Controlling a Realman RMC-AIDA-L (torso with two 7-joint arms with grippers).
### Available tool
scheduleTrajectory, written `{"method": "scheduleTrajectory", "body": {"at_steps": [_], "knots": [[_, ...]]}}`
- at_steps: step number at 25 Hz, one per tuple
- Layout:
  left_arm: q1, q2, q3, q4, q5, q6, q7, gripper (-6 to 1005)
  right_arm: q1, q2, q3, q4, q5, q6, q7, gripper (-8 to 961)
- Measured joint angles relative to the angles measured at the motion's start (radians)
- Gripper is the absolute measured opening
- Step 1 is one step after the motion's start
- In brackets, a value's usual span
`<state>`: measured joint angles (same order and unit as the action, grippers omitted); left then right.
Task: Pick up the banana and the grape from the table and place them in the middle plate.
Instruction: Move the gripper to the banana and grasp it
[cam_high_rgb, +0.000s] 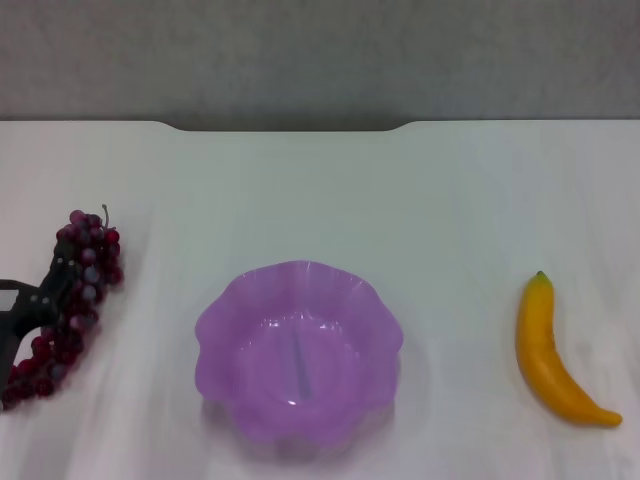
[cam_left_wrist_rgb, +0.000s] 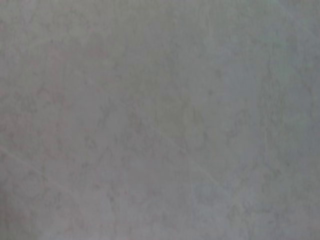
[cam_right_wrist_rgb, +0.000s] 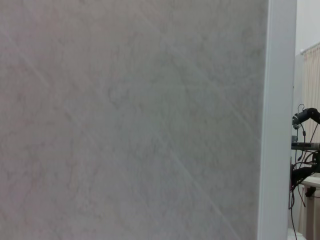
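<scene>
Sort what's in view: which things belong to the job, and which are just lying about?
Part of the job:
- grape, far left on the table
- left hand, over the grape bunch
- middle plate, empty, centre
- banana, right of the plate, untouched

Just lying about:
- nothing else on the table; only the grey wall behind it

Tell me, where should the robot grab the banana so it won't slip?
Probably around the fat middle of the banana, coming straight down from above, with the claw closing across its narrow width. It lies flat on the table, and both ends taper.
</scene>
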<state>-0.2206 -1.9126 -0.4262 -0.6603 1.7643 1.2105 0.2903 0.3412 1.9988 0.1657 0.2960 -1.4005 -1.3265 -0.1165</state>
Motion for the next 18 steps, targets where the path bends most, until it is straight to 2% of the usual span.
{"method": "scheduleTrajectory", "body": {"at_steps": [11, 15, 18], "knots": [[-0.010, -0.046, 0.003, 0.052, 0.002, 0.071, 0.009, 875, -0.006, 0.000, 0.001, -0.012, 0.000, -0.004, 0.000, 824], [-0.013, -0.045, 0.006, 0.054, 0.004, 0.068, 0.002, 875, -0.013, 0.000, 0.006, -0.016, 0.000, -0.003, 0.000, 824], [-0.010, -0.036, 0.002, 0.049, 0.000, 0.051, 0.000, 875, -0.003, -0.001, 0.012, -0.011, 0.000, 0.029, 0.002, 824]]}}
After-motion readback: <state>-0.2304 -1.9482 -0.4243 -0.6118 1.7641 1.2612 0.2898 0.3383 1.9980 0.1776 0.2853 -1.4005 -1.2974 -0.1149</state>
